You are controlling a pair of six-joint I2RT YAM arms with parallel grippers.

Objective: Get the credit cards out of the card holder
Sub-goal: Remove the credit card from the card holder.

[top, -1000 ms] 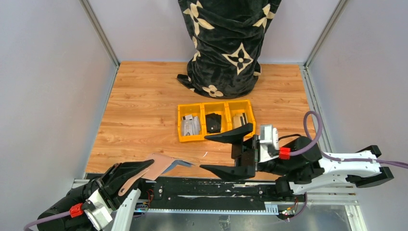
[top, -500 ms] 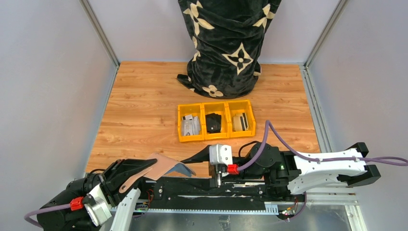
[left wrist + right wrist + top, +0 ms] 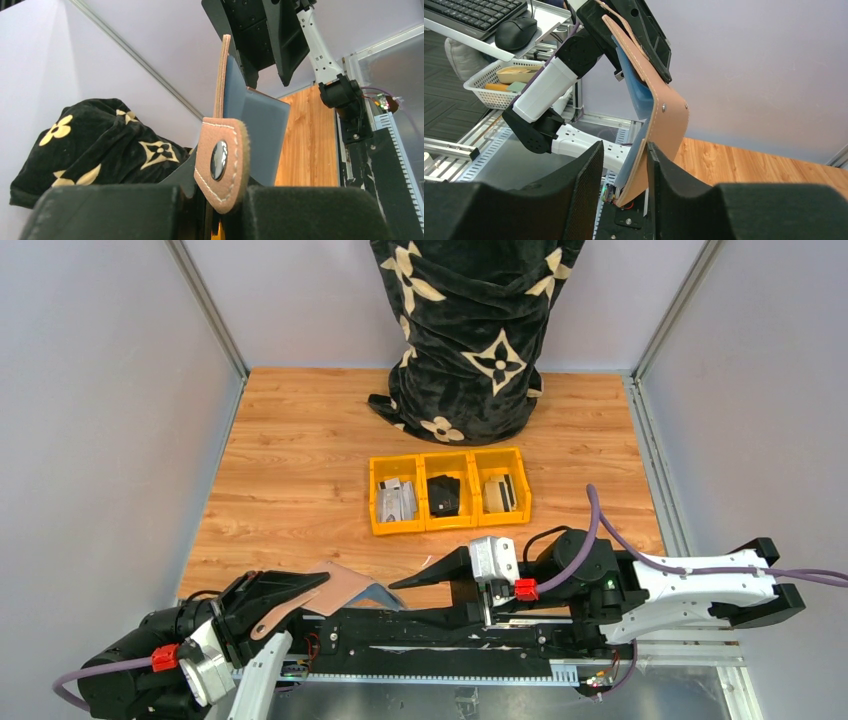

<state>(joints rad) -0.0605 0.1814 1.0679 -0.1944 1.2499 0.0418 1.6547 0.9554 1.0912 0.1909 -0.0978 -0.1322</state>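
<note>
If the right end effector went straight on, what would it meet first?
Probably the card holder gripped by the left end effector, with its blue-grey inner sleeves showing; depth is unclear.

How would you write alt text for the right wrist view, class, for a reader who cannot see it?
The left gripper holds a tan card holder, with blue-grey sleeves showing inside it. The holder's lower end hangs between the open fingers of the right gripper. Behind are a wooden table and a grey wall.
</note>
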